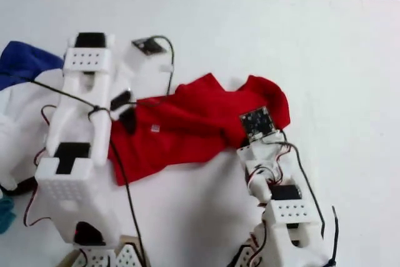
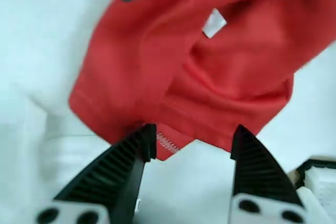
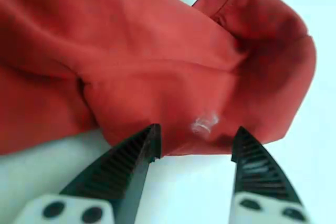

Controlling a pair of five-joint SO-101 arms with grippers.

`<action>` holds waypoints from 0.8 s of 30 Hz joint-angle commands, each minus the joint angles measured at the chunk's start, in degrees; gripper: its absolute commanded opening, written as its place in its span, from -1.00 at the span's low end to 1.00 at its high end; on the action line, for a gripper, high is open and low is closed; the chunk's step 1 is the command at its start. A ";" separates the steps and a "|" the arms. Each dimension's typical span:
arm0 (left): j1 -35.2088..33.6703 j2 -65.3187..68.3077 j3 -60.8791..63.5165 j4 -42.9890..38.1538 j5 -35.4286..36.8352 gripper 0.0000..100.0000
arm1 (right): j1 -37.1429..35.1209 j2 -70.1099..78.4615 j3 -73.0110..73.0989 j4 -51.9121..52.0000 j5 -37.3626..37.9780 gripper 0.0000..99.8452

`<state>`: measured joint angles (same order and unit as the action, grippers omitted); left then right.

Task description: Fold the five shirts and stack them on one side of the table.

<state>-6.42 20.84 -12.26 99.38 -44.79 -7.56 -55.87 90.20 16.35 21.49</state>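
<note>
Red shirt [image 1: 187, 123] lay crumpled mid-tabletop [image 1: 325, 48], not yet folded. Left gripper [image 2: 195, 141] and right gripper [image 3: 197, 140] stood at opposite edges of it, jaws apart, clamping nothing. Blue shirt [image 1: 25, 60] heaped beside left arm. Judged early: folding and stacking all remained.

A robotics lab or test bench, it seems; the left arm [image 1: 75, 129] and right arm [image 1: 284, 211] are white plastic with loose wires [image 1: 125, 182] and a bare circuit board [image 1: 257, 123]. They stand at a plain white table [image 1: 325, 48]; a red shirt [image 1: 187, 123] lies between them.
</note>
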 commanded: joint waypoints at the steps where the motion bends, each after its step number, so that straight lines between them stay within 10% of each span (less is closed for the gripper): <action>1: 1.85 -0.53 3.21 -5.19 -0.79 -0.50 | -0.04 -1.54 -0.26 -1.36 0.35 -0.55; 14: 2.11 0.09 9.80 -31.38 5.54 -0.50 | -0.04 -1.54 -0.26 -1.36 0.35 -0.55; 24: 0.18 16.26 -7.43 -31.21 12.22 -0.64 | -0.04 -1.54 -0.26 -1.36 0.35 -0.55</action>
<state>-5.36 34.37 -11.12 67.21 -36.09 -7.74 -55.87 90.20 16.35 21.49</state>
